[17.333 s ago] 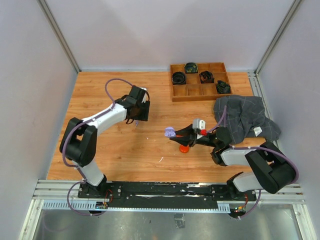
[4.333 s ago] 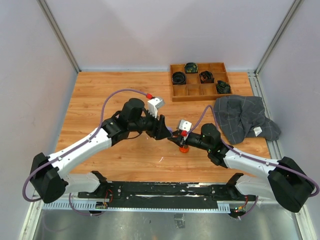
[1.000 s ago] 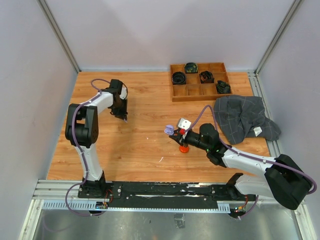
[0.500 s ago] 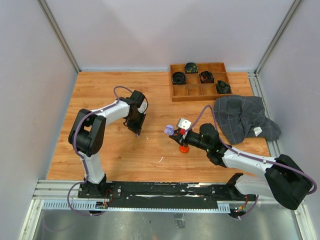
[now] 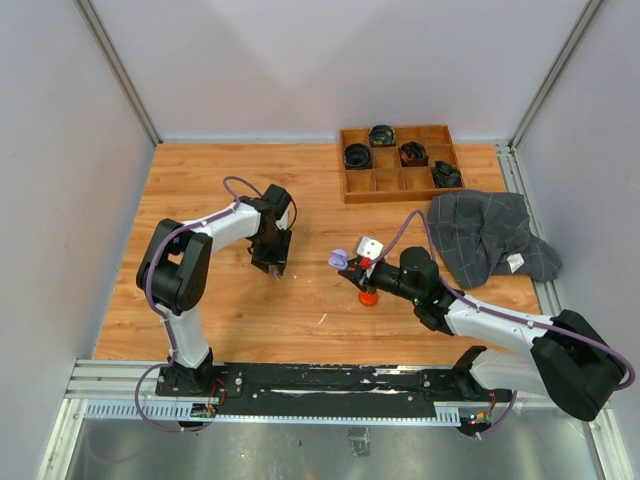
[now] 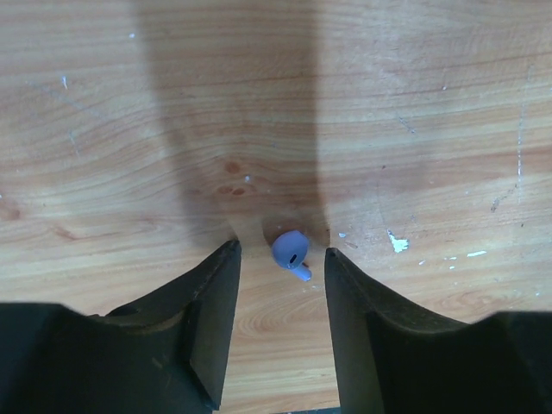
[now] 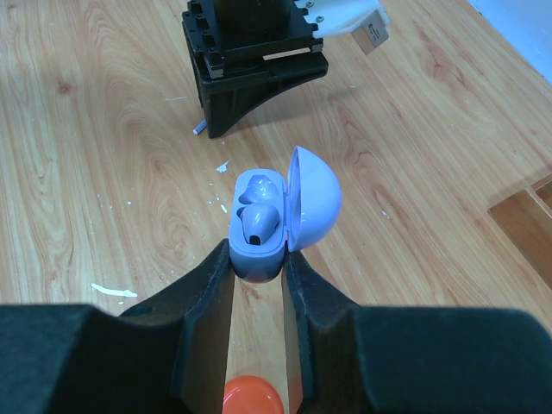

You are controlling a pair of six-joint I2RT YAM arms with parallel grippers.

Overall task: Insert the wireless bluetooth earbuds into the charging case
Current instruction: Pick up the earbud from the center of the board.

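Observation:
A lilac earbud (image 6: 291,252) lies on the wood. My left gripper (image 6: 280,250) is open around it, one finger on each side, neither touching it. From above, this gripper (image 5: 274,263) points down at the table left of centre. My right gripper (image 7: 257,254) is shut on the lilac charging case (image 7: 257,231), held well above the table with its lid (image 7: 314,197) swung open to the right. One lilac earbud (image 7: 261,220) sits in the case. In the top view the case (image 5: 340,260) is at the table's middle.
An orange round case (image 5: 369,296) lies under my right gripper. A wooden compartment tray (image 5: 355,190) with dark cases stands at the back right. A grey checked cloth (image 5: 487,238) lies behind the right arm. Small white slivers (image 7: 114,291) dot the wood.
My left arm has come down over the lilac earbud, its jaws parting. The right arm has turned and come down a little with the case.

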